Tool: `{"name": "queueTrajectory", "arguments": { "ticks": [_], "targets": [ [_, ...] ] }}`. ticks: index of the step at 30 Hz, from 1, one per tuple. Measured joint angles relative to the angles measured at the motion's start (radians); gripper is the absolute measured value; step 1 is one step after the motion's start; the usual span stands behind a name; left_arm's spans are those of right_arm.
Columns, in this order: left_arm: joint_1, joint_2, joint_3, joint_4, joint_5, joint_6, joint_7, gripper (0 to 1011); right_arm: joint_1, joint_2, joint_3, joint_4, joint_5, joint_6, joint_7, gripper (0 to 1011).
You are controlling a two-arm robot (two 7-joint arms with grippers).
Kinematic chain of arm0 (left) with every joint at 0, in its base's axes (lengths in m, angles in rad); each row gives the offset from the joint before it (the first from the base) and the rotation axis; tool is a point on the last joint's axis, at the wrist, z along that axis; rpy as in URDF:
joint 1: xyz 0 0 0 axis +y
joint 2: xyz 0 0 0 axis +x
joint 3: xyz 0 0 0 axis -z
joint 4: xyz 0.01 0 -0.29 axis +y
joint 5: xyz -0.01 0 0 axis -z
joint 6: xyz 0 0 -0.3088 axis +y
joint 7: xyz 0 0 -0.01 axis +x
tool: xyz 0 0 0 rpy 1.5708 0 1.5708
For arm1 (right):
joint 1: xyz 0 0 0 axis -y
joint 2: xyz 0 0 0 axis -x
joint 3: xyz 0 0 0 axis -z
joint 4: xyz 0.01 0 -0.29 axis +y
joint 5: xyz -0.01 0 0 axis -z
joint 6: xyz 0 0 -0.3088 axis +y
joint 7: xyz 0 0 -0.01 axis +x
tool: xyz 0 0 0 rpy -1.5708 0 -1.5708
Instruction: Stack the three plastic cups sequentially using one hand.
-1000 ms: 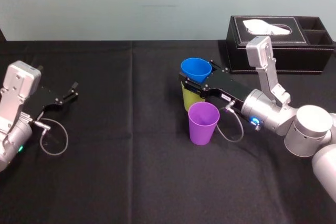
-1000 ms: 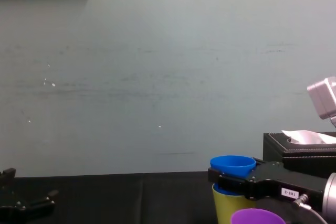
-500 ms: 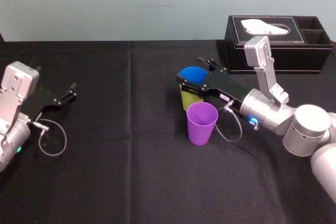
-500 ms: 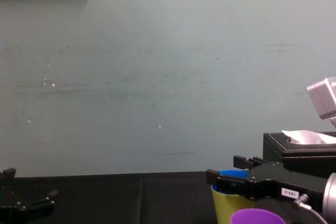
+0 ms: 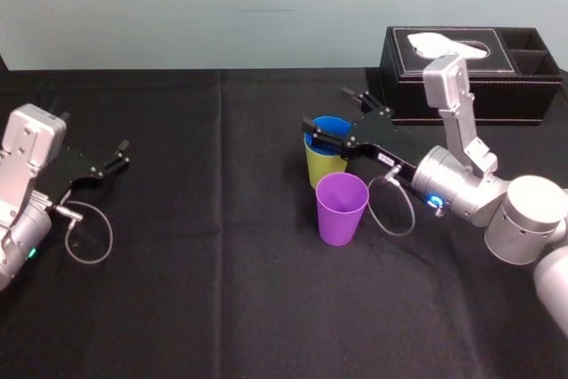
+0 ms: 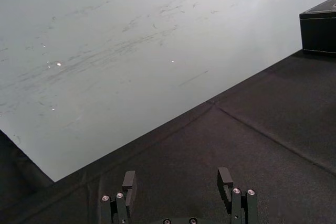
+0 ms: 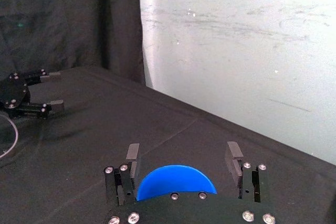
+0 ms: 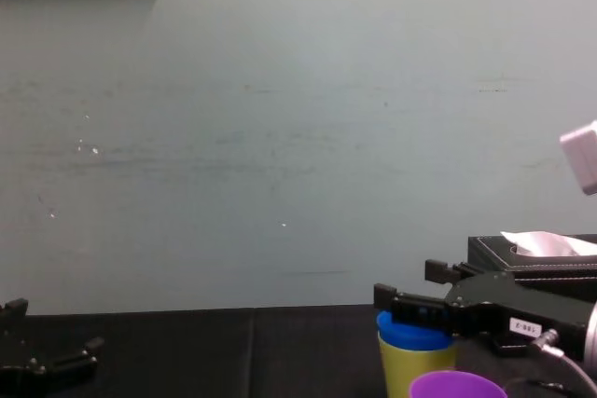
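The blue cup [image 5: 333, 124] sits nested in the lime-yellow cup [image 5: 321, 166] at mid-surface [image 5: 222, 290], only its rim showing. The right claw [image 5: 326, 107] hovers at that rim, spread wide with a gap on each side of the cup. The purple cup [image 5: 342, 210] stands just beside the pair, on the robot's side. The left claw [image 5: 122, 153] is parked far left, fingers apart.

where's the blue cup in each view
head: blue cup at centre, nested in the lime-yellow cup.
chest: blue cup bottom right, its rim above the yellow.
right wrist: blue cup between the fingers of the open right gripper.
left wrist: wall and cloth ahead.
landmark: left gripper, at the table's left.
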Motion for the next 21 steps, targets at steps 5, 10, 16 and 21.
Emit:
{"name": "queueTrajectory", "arguments": {
  "ticks": [5,10,16,21],
  "targets": [
    [0.000,0.000,0.000,0.000,0.000,0.000,0.000,1011,-0.033,0.021,0.013,-0.070,0.006,0.017,-0.017,1003],
    [0.000,0.000,0.000,0.000,0.000,0.000,0.000,1011,-0.069,0.045,0.027,-0.140,0.014,0.036,-0.033,1003],
    [0.000,0.000,0.000,0.000,0.000,0.000,0.000,1011,-0.117,0.080,0.040,-0.222,0.022,0.062,-0.048,1002],
    [0.000,0.000,0.000,0.000,0.000,0.000,0.000,1011,-0.173,0.123,0.053,-0.296,0.025,0.074,-0.057,1003]
  ]
}}
